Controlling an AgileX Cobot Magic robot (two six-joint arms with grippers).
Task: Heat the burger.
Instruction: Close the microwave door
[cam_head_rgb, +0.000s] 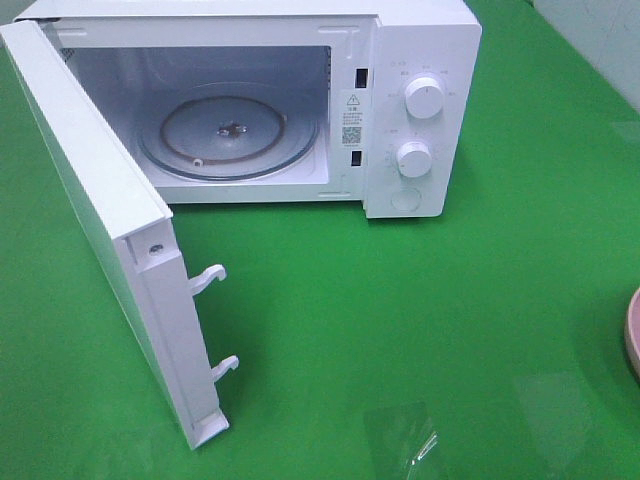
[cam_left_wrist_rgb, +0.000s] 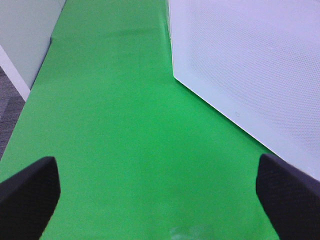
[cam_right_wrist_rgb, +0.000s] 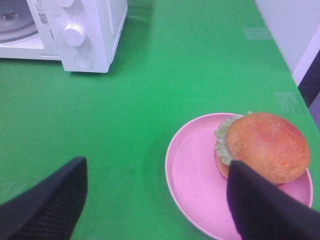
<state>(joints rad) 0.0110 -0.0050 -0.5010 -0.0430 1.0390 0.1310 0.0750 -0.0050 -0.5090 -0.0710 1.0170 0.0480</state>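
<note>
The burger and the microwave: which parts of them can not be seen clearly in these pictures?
- Burger: absent from the high view, where the right edge leaves only a sliver of the plate. In the right wrist view the right hand's finger covers its near side.
- Microwave: the labels around the knobs are too small to read.
- Microwave door: the left wrist view shows only part of its outer face.

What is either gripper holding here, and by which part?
Nothing. Both the left gripper and right gripper are open; the burger sits untouched on its plate.
</note>
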